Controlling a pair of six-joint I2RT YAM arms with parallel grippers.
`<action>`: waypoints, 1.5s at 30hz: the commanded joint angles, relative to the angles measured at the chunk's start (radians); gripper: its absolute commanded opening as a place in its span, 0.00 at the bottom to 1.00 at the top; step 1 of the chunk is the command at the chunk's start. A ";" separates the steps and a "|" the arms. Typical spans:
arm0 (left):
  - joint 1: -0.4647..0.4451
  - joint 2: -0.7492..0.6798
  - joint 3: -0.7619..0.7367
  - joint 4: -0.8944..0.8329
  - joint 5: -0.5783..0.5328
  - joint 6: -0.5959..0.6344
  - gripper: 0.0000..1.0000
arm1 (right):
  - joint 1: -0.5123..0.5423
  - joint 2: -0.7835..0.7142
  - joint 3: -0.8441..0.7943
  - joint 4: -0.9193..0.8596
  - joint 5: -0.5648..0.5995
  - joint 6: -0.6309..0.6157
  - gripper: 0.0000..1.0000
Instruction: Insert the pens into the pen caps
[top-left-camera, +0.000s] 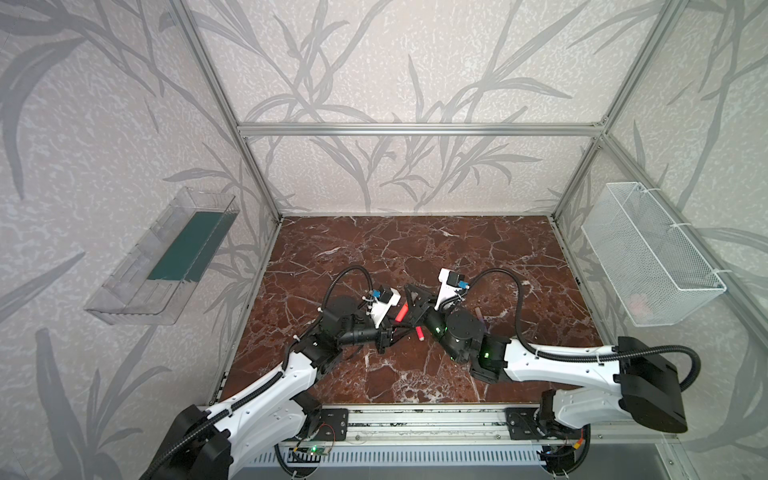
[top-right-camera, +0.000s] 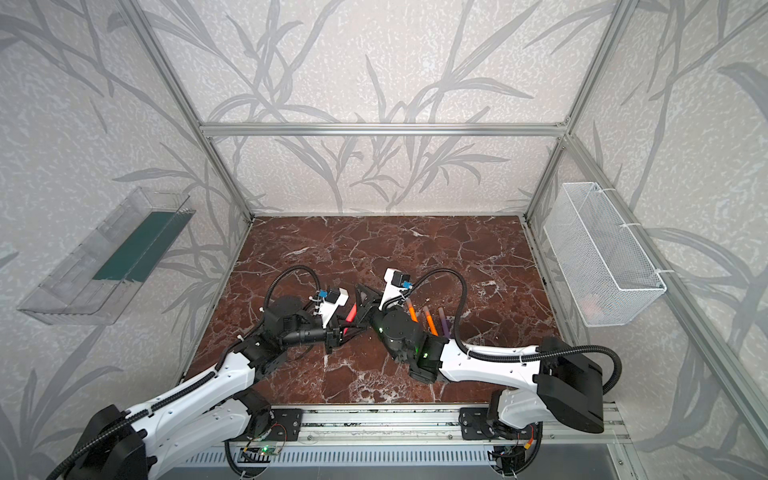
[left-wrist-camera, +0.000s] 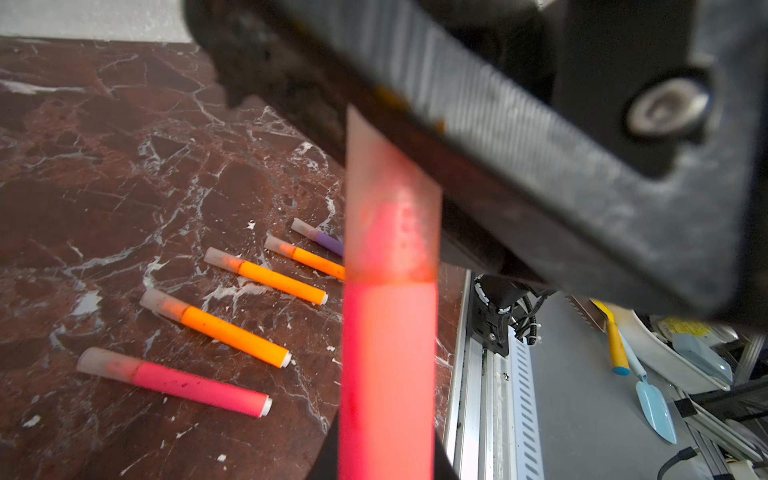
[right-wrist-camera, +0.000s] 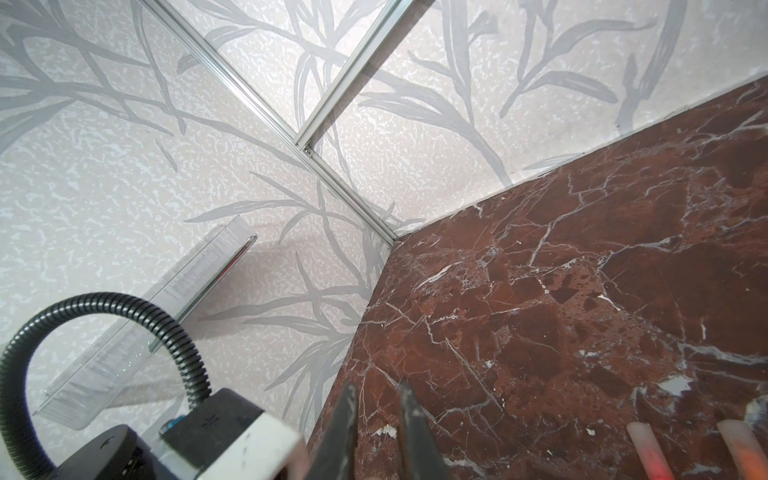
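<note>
Pinching a red-pink pen (left-wrist-camera: 386, 365) in the left gripper (top-right-camera: 344, 331), pressed together on the bare end of the barrel, clear of the marble table (top-left-camera: 415, 249). Already wearing a translucent cap (left-wrist-camera: 390, 216) at the far end, with pink showing through it down to the rim. Meeting that capped end with the right gripper (right-wrist-camera: 376, 392) — fingers (right-wrist-camera: 417, 428) drawn almost together, only a sliver of marble visible between the tips. Cannot tell from any view whether pinching the cap or merely backing it up; contact hidden under the black finger in the left wrist view.

Outward from the held pen: near it and lower, flat on the table, a second red-pink pen (left-wrist-camera: 195, 386). Beyond that, three orange pens (left-wrist-camera: 232, 332) in the same row, then a purple pen (left-wrist-camera: 328, 243) farthest from it. All five capped, caps turned the same way, none touching the held pen. Well apart from it, on the side walls, a clear tray (top-left-camera: 124, 286) and a wire basket (top-left-camera: 665, 266).

Judged as the last step — sixth pen being seated, or just seated, in the sixth cap. Next: confirm the cap fully home with a short straight push along the barrel, keeping both ends in line. Then ease the right fingers off first and lay the pen down beside its red-pink twin without knocking the row.
</note>
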 joint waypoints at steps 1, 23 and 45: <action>0.013 -0.003 -0.005 0.298 -0.265 -0.113 0.00 | 0.120 -0.046 -0.033 -0.280 -0.141 -0.086 0.09; -0.245 -0.001 -0.078 0.328 -0.276 -0.038 0.00 | 0.092 -0.104 0.018 -0.331 -0.103 -0.148 0.35; -0.257 -0.009 -0.137 0.202 -0.669 -0.039 0.65 | -0.269 -0.101 -0.029 -0.773 -0.112 -0.084 0.05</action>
